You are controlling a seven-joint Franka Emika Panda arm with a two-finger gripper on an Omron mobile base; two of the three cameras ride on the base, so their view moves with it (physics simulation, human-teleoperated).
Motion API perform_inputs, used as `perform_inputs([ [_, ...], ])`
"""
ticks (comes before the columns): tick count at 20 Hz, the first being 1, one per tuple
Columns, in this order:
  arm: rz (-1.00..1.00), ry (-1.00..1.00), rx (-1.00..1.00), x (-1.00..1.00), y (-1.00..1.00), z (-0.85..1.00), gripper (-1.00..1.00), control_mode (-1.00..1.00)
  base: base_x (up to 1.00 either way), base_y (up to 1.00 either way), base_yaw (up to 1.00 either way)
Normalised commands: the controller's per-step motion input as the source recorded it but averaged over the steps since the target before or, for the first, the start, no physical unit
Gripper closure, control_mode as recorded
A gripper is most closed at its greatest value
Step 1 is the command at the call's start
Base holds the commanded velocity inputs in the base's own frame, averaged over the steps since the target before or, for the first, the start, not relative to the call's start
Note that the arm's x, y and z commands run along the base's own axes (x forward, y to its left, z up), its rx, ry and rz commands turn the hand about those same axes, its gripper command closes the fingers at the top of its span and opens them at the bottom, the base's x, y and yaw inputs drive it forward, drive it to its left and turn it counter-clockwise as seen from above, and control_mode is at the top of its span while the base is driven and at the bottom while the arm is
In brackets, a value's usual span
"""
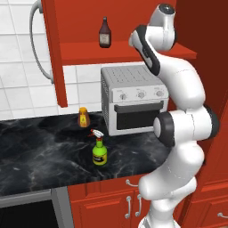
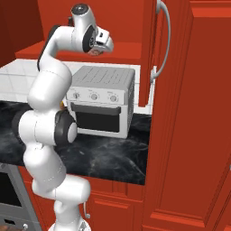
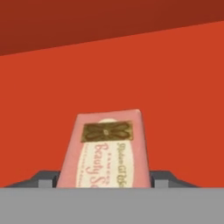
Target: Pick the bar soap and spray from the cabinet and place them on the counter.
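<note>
The left base view looks forward and down from behind the white jointed arm (image 1: 182, 129), which rises at lower right, over the black veined marble surface (image 1: 44, 156). The right base view faces the same silver toaster oven (image 2: 101, 101) and red wooden wall cabinet (image 2: 126, 27) from the other side. The hand view sits very close to a pink lettered soap bar (image 3: 105, 151) on the red shelf (image 3: 183, 109).

1. The wall (image 1: 18, 58) behind is covered with white square tiles.
2. A silver toaster oven (image 1: 133, 100) with three knobs stands against this wall.
3. A tall red panel (image 2: 189, 126) rises at the right side.
4. Red lower cupboards (image 1: 111, 202) with short silver handles are below.
5. A dark oven front (image 1: 26, 216) is at lower left.
</note>
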Motion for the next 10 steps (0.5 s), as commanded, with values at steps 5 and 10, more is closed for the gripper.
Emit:
perform_inputs([
  [5, 0.03, -0.10, 0.00, -0.69, -0.05, -0.39, 1.00, -1.00, 0.00, 0.00, 0.00],
  [10, 0.01, -0.02, -0.02, -0.72, -0.15, -0.23, 1.00, -1.00, 0.00, 0.00, 0.00],
])
